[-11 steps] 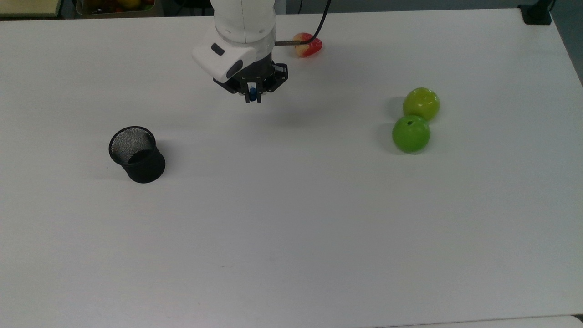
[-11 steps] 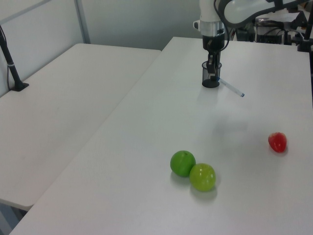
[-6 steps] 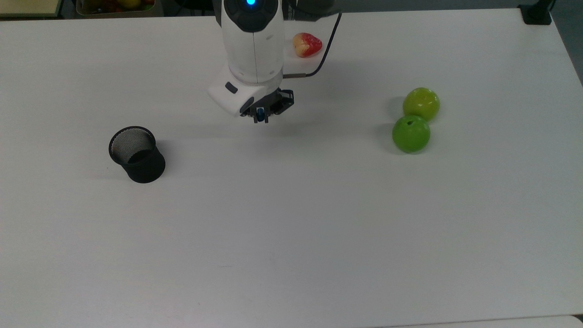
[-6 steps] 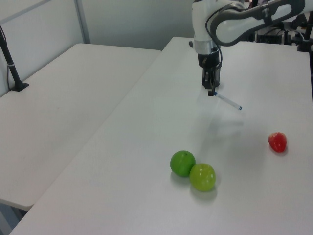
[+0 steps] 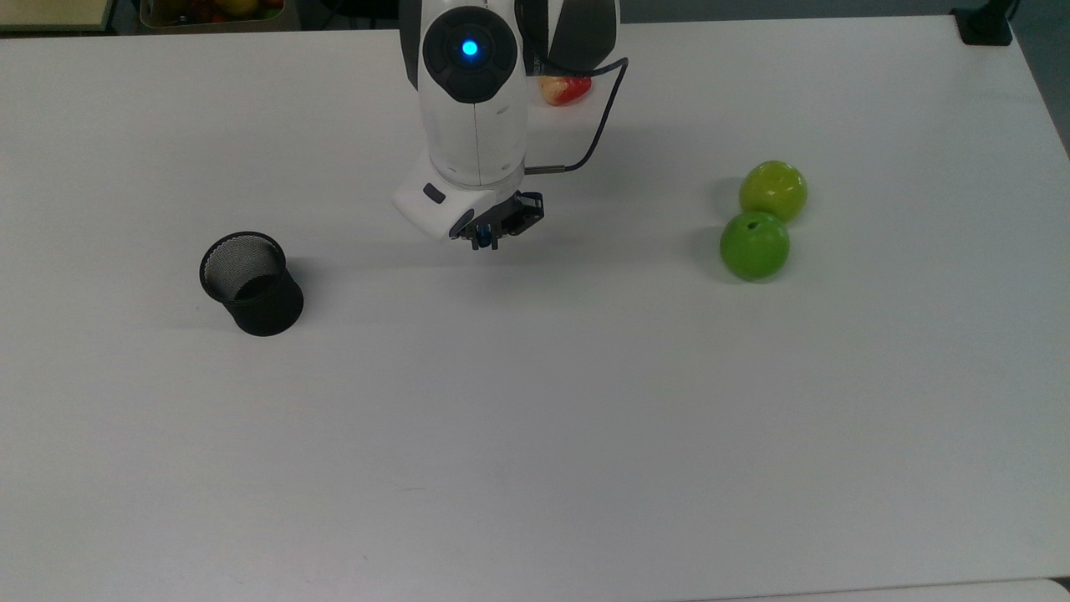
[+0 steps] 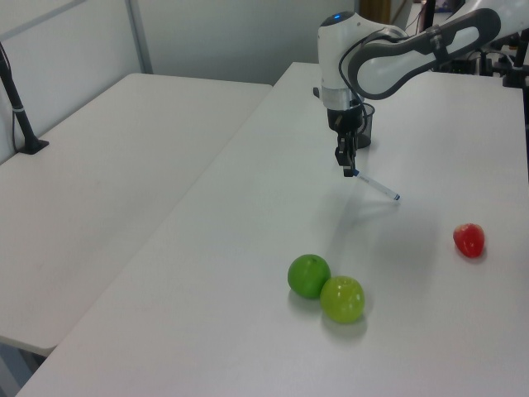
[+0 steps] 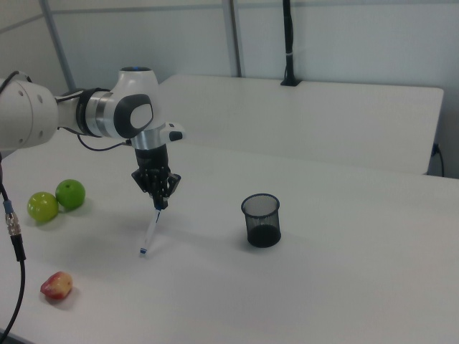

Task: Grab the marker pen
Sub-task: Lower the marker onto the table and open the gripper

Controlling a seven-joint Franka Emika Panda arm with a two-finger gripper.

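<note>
My gripper (image 5: 485,242) hangs over the table's middle, to the top view's right of the black mesh cup (image 5: 251,284). It is shut on the marker pen (image 6: 376,186), gripping it at one blue end (image 5: 483,242). The white barrel (image 7: 150,231) slants down and away from the fingers, and its blue lower tip sits close to the tabletop. I cannot tell whether that tip touches the table. In the right view my gripper (image 7: 161,204) stands well left of the cup (image 7: 260,220).
Two green apples (image 5: 773,191) (image 5: 754,245) sit touching at the top view's right. A red fruit (image 5: 568,90) lies behind the arm near the far edge. A black cable loops from the wrist. A second table (image 6: 107,165) adjoins at the left view's left.
The arm has carried the marker pen toward the top view's bottom and slightly right, away from the mesh cup in the left view. The grip has stayed shut.
</note>
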